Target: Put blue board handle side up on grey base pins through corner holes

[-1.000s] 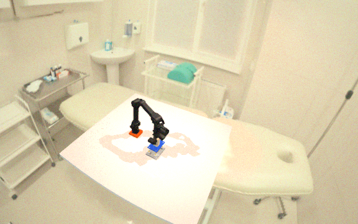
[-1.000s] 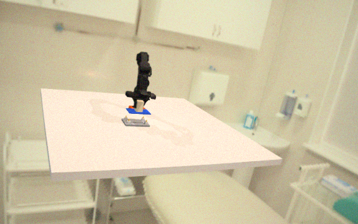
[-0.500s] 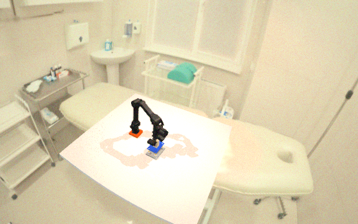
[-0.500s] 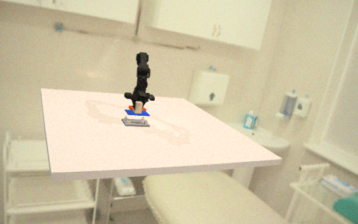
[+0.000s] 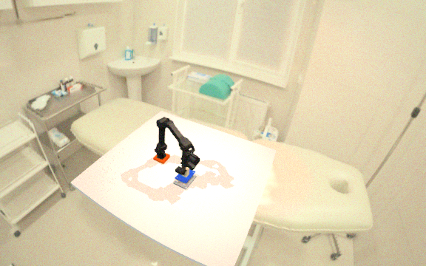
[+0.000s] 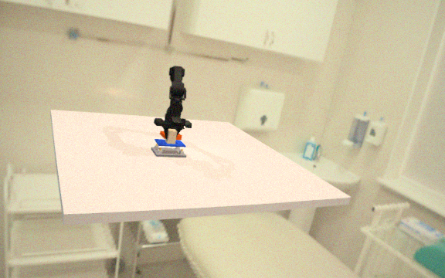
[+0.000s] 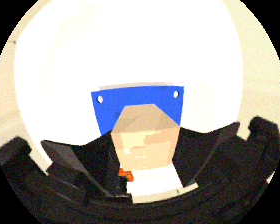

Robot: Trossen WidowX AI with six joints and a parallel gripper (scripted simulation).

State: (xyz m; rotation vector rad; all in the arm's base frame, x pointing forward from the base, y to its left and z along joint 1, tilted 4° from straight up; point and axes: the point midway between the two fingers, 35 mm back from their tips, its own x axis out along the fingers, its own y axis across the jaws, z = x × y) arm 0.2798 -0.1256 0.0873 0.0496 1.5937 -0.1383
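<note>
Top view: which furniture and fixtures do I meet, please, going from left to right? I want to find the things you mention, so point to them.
White shelf cart [image 5: 52, 167], metal tray trolley [image 5: 100, 89], white sink [image 5: 134, 66] [image 6: 332, 171], framed window [image 5: 234, 35], grey pole [image 5: 394, 142].

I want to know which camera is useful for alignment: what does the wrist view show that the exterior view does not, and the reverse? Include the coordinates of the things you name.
Only the wrist view: two round corner holes in the blue board [image 6: 162, 142] [image 7: 136, 95].

Only the exterior view: the grey base [image 6: 169, 154] under the board with gold pins, and the wall cabinets [image 6: 261, 23].

Both: the board, its square handle [image 6: 171, 136] [image 7: 147, 145] between the fingers of the gripper [image 6: 171, 135] [image 7: 147, 150], and some orange-red [image 6: 178, 137] [image 7: 126, 175] behind.
</note>
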